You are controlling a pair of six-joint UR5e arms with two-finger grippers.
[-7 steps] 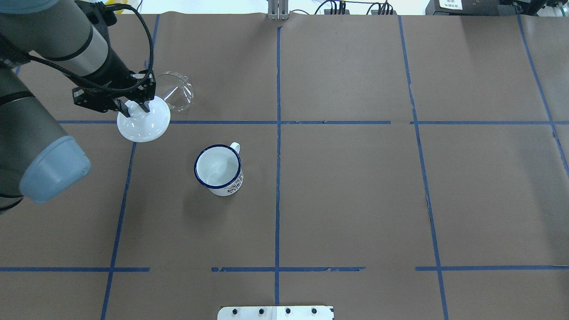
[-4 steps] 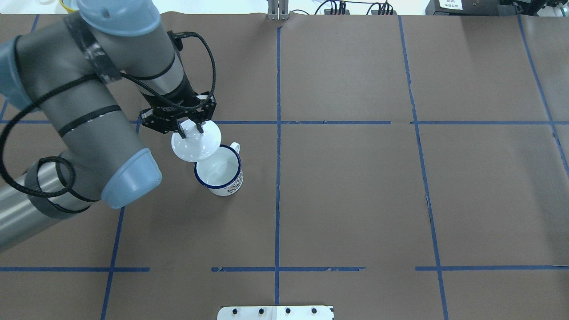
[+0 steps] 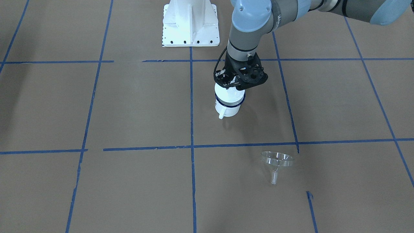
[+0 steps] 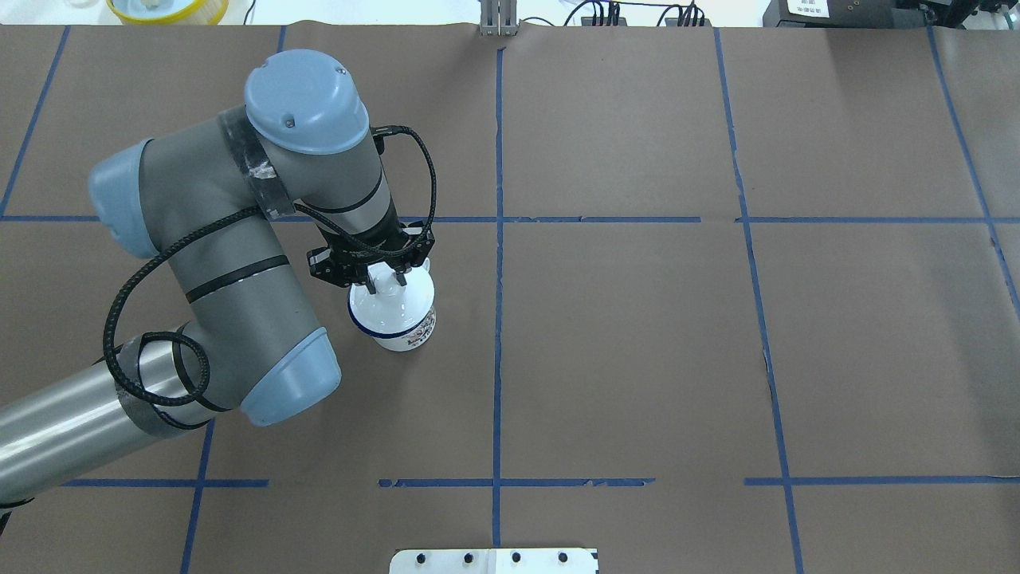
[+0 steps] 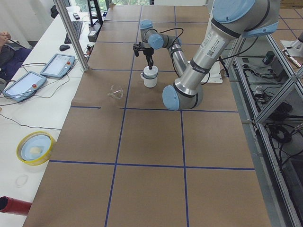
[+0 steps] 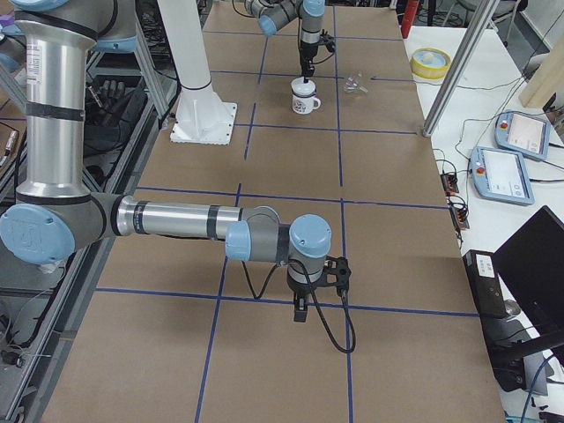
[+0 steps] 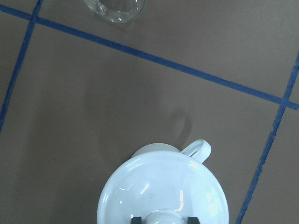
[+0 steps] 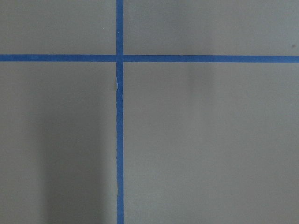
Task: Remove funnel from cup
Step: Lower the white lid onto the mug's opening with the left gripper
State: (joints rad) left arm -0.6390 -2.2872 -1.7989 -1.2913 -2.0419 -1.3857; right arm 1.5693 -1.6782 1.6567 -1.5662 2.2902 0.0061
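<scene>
White lid (image 7: 163, 186) over the cup (image 3: 227, 109), its knob clenched in the left pincer (image 4: 386, 281), clear funnel (image 3: 277, 160) on the tabletop (image 3: 129, 106) at lower right of the front view, well apart from the cup, right pincer (image 6: 300, 312) open

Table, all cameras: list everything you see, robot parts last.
table: one, brown paper with blue tape grid
cup: one, white with blue rim, left of centre
lid: one, white, covering the cup's mouth
funnel: one, clear, on the table beyond the cup, apart from it
dish: one, yellow, beside the table's far edge
left gripper: one, black, fingers at the lid's knob
right gripper: one, black, over bare paper; open
</scene>
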